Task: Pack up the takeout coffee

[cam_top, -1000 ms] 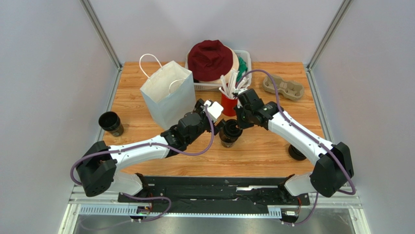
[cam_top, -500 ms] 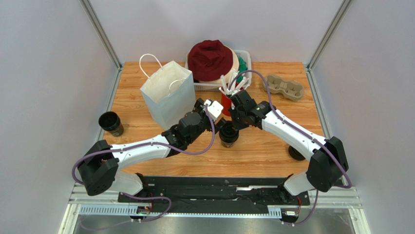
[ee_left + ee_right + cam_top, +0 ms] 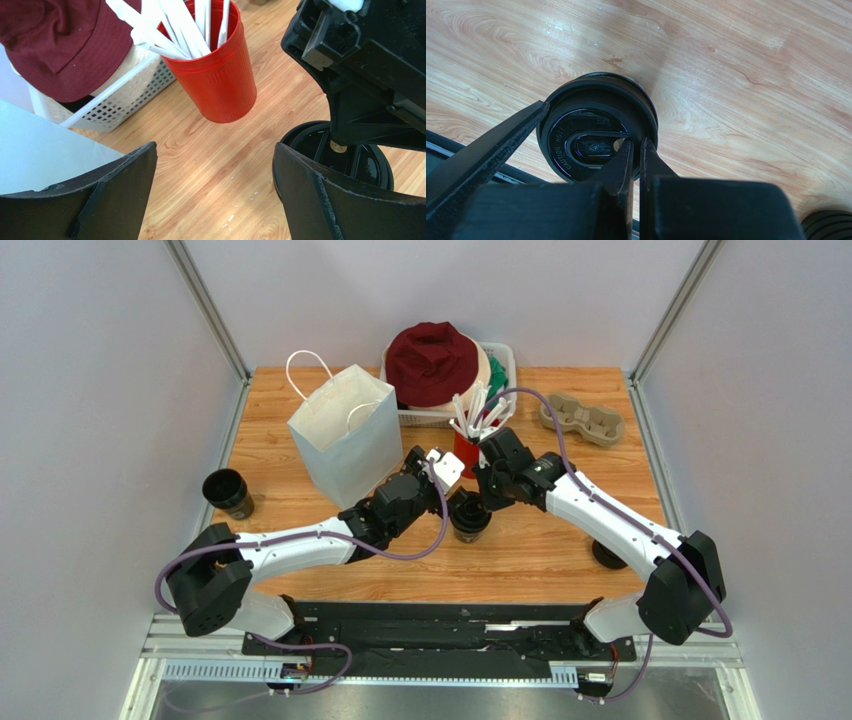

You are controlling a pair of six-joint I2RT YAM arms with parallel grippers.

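Observation:
The takeout coffee (image 3: 470,519) stands upright in the middle of the table, a dark cup under a black round lid (image 3: 598,127). My right gripper (image 3: 480,500) is above it, shut, its tips (image 3: 636,144) resting on the right part of the lid. My left gripper (image 3: 215,165) is open just left of the cup, with only bare wood between its jaws. Its right finger (image 3: 320,195) stands beside the lid (image 3: 372,162), and that finger (image 3: 491,150) also shows in the right wrist view.
A red cup of white straws (image 3: 466,452) stands just behind the coffee. Left of it is a white paper bag (image 3: 345,430). A white basket (image 3: 505,362) holding a maroon hat (image 3: 432,360) sits at the back, a cardboard cup carrier (image 3: 582,418) at back right. A black lidless cup (image 3: 227,492) is far left, a black ringed item (image 3: 608,553) to the right.
My left gripper has crept to the right, closer to the cup. My right wrist swung left over the lid and then eased back a little. Neither gripper's opening has changed.

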